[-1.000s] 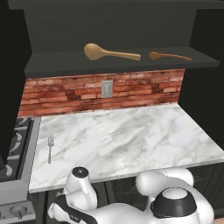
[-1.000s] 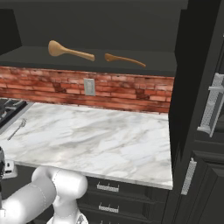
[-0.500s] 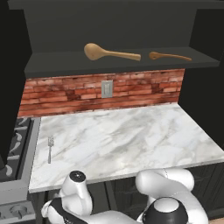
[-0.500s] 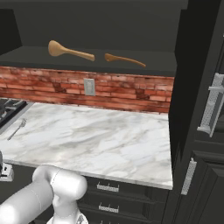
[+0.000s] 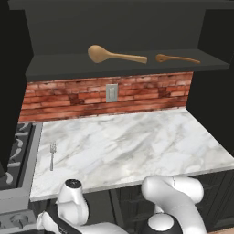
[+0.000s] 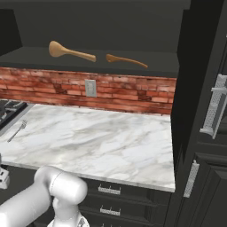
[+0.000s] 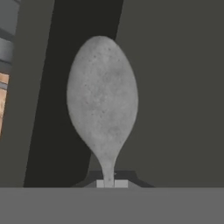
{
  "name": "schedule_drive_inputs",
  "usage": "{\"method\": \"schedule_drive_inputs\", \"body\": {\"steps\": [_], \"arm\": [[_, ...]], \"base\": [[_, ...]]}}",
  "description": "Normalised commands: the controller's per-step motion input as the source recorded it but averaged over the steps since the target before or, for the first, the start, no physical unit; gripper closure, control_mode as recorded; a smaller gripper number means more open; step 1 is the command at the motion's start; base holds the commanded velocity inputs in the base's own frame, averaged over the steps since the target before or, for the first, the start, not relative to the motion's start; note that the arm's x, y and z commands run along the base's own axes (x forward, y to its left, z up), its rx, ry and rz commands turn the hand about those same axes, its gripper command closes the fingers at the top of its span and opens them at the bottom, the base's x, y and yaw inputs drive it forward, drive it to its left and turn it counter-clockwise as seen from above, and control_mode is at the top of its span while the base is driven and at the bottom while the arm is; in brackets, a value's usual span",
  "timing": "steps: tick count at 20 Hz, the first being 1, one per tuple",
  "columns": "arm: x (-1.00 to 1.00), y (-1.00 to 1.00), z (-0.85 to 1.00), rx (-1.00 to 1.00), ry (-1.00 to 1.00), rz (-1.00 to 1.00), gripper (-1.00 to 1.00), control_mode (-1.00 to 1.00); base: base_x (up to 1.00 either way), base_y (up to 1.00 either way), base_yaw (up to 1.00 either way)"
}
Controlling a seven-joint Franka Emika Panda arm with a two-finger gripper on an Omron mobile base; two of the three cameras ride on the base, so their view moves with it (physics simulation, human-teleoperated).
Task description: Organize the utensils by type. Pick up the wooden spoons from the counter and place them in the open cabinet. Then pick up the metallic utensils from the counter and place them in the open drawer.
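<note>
Claw point(image 7: 108, 183) pinches metal spoon point(image 7: 103, 100) by its handle, bowl up. Fork point(image 5: 52, 154) lies near worktop point(image 5: 137, 146) left edge. Both wooden spoons point(image 5: 114, 55) on open cabinet point(image 5: 59, 66) shelf.

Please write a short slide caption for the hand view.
Metal spoon held in the jaws, bowl pointing to the top of the picture, over a dark grey surface.

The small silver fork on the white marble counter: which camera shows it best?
The left base view: the small silver fork lies flat near the counter's stove-side edge, tines visible. The right base view shows it slanted, thin and less distinct at the far left.
</note>
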Motion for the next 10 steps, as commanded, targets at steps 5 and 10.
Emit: {"method": "schedule_drive_inputs", "body": {"steps": [5,10], "arm": [[-0.24,0.17,-0.21,0.0,0.26,0.0,1.0,-1.0],[-0.34,0.2,-0.22,0.0,0.19,0.0,1.0,-1.0]], "base": [[0.0,0.0,0.0],[0.0,0.0,0.0]]}}
